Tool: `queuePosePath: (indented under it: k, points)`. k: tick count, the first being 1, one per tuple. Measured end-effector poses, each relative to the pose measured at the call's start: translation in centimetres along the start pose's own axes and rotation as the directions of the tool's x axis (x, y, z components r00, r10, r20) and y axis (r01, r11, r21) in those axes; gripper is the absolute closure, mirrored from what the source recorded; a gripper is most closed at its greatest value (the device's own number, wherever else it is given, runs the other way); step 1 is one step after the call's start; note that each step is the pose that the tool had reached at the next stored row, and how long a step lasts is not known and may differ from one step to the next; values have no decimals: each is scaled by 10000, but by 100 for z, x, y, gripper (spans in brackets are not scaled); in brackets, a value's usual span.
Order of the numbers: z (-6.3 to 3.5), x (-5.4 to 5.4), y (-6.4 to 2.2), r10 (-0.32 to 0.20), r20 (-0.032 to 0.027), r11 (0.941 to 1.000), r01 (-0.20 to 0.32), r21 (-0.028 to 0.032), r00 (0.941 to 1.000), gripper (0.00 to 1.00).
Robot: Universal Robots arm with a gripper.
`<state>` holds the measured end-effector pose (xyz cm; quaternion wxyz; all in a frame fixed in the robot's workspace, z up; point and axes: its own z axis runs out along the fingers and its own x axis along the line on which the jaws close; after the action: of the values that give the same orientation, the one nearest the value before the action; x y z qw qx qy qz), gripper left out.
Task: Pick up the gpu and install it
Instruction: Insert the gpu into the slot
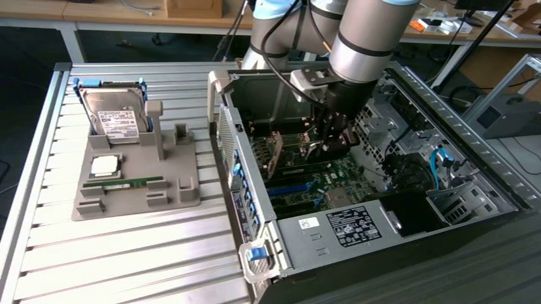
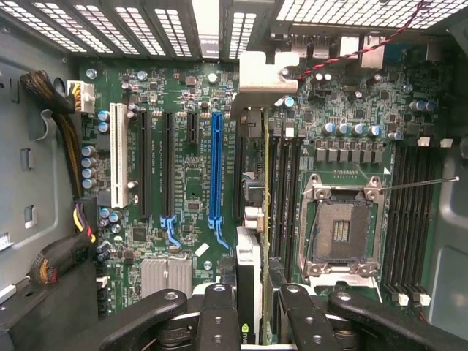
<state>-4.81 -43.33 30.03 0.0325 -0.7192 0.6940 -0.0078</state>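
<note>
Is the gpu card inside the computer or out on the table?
Inside. The gpu stands edge-on over the motherboard, between the gripper fingers.

- A grey holder tray point(image 1: 135, 201) sits on the slatted metal desk point(image 1: 127, 266), toward the exterior view's left.
- In the tray: a silver hard drive point(image 1: 114, 117) propped upright, a square processor chip point(image 1: 105, 166), and a narrow green memory stick point(image 1: 125, 182).
- Open computer case point(image 1: 473, 190) beside it; its motherboard point(image 2: 190, 183) carries a blue slot point(image 2: 216, 168) and an empty processor socket point(image 2: 341, 230).

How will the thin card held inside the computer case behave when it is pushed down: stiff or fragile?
The card looks thin and flat, so probably stiff along its length but easy to crack if twisted. Seen edge-on in the pincer, it likely weighs little. Its parts over the green board seem fragile.
</note>
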Motion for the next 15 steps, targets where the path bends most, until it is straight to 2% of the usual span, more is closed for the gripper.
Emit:
queuePosePath:
  k: [15]
  points:
    - [17, 3, 29, 1, 1, 10000, -1, 0, 10000, 73]
